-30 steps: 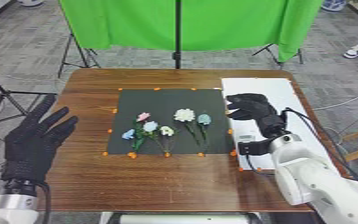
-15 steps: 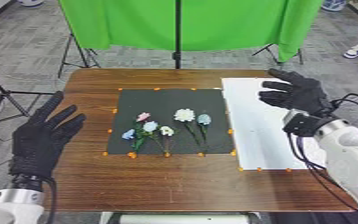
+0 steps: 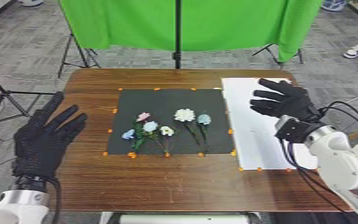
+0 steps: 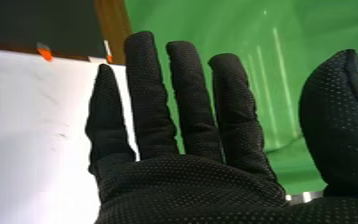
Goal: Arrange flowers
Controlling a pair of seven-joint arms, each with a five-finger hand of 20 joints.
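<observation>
A brown wooden table (image 3: 158, 185) stands on grey carpet, with a green cloth (image 3: 122, 25) hanging beyond its far edge and a dark upright pole (image 3: 177, 30) in front of the cloth. On the tabletop lies a dark mat (image 3: 158, 102), with a long white sheet (image 3: 246, 100) just beside it on the right.

The left hand (image 3: 40, 145) is at the table's left side, its fingers straight and spread. The right hand (image 3: 286, 105) is above the white sheet, fingers and thumb wide apart, holding nothing; this hand, its arm and dark cables (image 3: 293, 155) block part of the sheet from the head view.

The flowers lie on the mat: a white bloom (image 3: 184, 115) and a pale blue-green one (image 3: 204, 119) side by side, and left of them a close group with pink (image 3: 143, 116), blue (image 3: 128, 134), whitish-blue (image 3: 151, 126) and cream (image 3: 167, 131) heads. Small orange pieces (image 3: 132, 155) dot the mat's edges.
</observation>
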